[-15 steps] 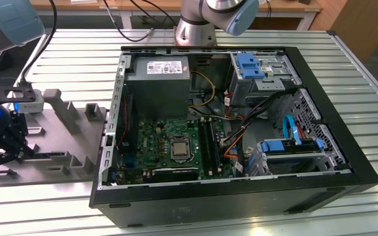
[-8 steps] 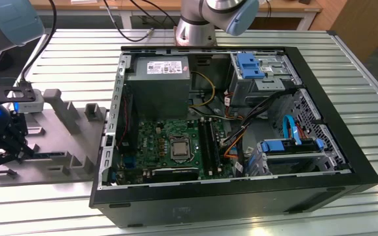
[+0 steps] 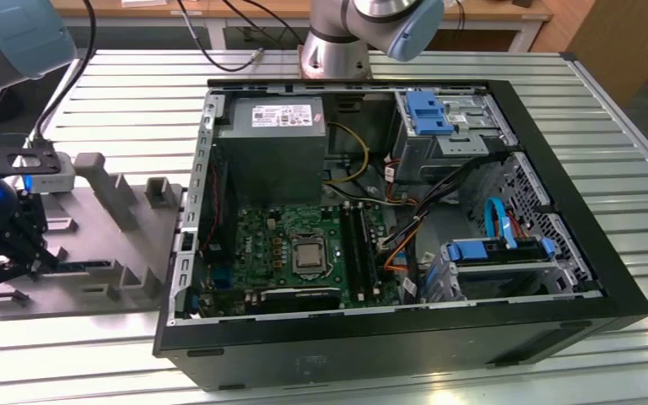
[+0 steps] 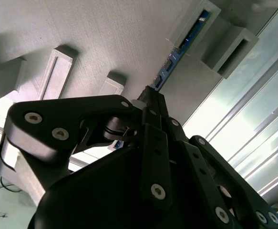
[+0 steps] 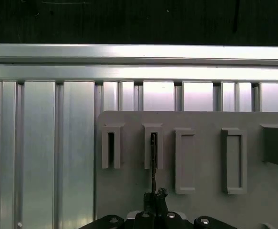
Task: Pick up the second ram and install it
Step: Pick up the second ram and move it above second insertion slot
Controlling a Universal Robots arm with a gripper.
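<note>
my black linked-bar gripper point(image 3: 11, 253) hung over the grey moulded plastic tray point(image 3: 99, 283), which lay on the ribbed aluminium worktop point(image 3: 132, 93) toward its edge at the exterior view's left. the open black tower computer case point(image 3: 594, 287) sat just beside the tray, over the worktop's middle.

in both wrist views my fingers point(image 4: 153, 124) looked clenched on the near end of the second ram point(image 4: 184, 43), a thin flat blue circuit-board stick seen edge-on. its far end sat inside one of the tray's narrow raised holders point(image 5: 153, 143), so the stick was not yet out of the tray. i could not see how much of the board my pads covered, since my own linkage hid the contact.

as i judged it, the grip was the weak point. i held a slim board by one end, so any sideways pull while the other end sat in the holder could bend it, or jam it against the holder walls and drag the tray across the worktop. a shallow hold could let the stick pivot or slip between the pads, and then it would reach the long black socket rails point(image 3: 353, 245) on the green motherboard point(image 3: 290, 245) tilted. a tilted stick would not meet its rail squarely, and pressing it down that way could damage the contacts or the latches. the loose cables point(image 3: 414, 224) near the rails could also snag it.
</note>
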